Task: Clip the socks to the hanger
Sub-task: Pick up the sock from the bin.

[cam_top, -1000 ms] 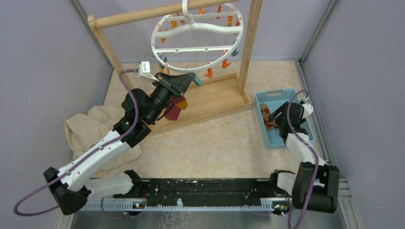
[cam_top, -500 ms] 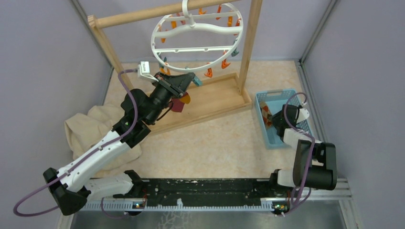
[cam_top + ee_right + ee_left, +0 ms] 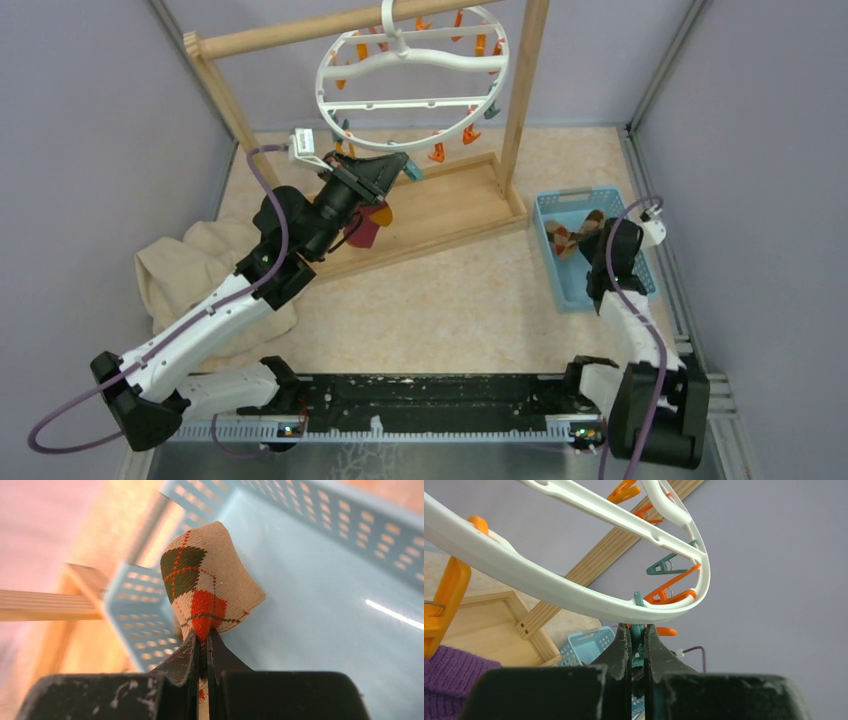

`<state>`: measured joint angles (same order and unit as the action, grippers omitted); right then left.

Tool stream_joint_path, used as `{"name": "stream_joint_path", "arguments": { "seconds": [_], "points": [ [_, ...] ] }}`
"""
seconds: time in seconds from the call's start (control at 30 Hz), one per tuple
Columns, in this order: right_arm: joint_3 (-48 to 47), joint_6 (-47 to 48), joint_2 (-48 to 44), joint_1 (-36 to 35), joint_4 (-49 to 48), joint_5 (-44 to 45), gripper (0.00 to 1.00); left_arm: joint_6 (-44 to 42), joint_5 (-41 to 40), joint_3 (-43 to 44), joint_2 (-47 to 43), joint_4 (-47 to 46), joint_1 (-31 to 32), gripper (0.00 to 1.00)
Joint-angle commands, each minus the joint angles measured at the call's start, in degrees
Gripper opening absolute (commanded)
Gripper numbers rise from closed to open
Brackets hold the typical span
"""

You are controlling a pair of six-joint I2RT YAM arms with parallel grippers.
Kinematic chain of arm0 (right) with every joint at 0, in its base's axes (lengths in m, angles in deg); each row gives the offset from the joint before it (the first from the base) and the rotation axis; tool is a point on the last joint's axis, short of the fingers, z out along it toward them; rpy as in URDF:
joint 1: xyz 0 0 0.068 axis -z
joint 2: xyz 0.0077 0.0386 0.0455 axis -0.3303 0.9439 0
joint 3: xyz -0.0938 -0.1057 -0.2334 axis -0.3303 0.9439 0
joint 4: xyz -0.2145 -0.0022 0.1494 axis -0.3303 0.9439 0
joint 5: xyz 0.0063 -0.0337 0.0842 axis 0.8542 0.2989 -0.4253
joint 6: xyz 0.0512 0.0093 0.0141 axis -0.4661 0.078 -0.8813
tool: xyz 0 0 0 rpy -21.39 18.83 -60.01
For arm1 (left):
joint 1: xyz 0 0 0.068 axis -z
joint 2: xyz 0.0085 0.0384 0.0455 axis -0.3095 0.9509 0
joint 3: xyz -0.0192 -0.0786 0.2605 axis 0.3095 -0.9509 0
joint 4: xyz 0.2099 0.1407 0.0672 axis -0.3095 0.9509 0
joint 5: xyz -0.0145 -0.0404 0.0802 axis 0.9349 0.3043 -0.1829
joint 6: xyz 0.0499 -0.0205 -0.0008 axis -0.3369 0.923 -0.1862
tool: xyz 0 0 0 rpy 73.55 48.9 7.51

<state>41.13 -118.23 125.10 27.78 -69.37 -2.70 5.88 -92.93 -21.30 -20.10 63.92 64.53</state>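
The white ring hanger [image 3: 420, 102] hangs from the wooden rail, with orange and teal clips round its rim. My left gripper [image 3: 400, 163] reaches up under its lower edge [image 3: 574, 592] and is shut on a teal clip [image 3: 638, 636]. The maroon-purple sock [image 3: 367, 228] hangs just below that gripper, and its purple knit [image 3: 449, 680] shows under an orange clip [image 3: 446, 597]. Over the blue basket [image 3: 548, 212], my right gripper [image 3: 202, 637] is shut on the tan sock [image 3: 210, 575] with red and brown diamonds, pinching it by a fold. From above, that sock [image 3: 570, 237] lies at the right gripper [image 3: 590, 228] tips.
The wooden frame stand [image 3: 440, 210] carries the hanger, with uprights on either side of the ring. A large beige cloth [image 3: 180, 265] lies bunched at the left beside the left arm. Grey walls close in on both sides; the basket sits near the right wall.
My right gripper has closed on the tan sock in the basket, and its arm has shifted and swung over the basket. The left arm has stayed at the clip.
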Motion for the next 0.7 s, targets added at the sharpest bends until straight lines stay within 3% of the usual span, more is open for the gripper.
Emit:
{"name": "stream_joint_path", "arguments": {
  "seconds": [0.0,0.23,0.47,0.67],
  "points": [
    [-3.5,5.2,-12.1,0.4,-0.4,-2.0,0.00,-0.2,2.0,-0.7,-0.2,0.6,0.2,0.00],
    [-10.5,9.8,-16.2,0.4,2.4,-16.2,0.00,0.6,3.3,-0.8,0.6,0.0,0.2,0.00],
    [-12.5,11.0,-14.7,0.4,-8.3,-40.3,0.00,0.7,4.0,-0.6,0.4,0.1,0.2,0.00],
    [-12.4,14.8,-12.8,-0.9,-4.9,-41.2,0.00,1.1,3.8,-0.5,0.2,0.2,0.2,0.00]
  ]
}}
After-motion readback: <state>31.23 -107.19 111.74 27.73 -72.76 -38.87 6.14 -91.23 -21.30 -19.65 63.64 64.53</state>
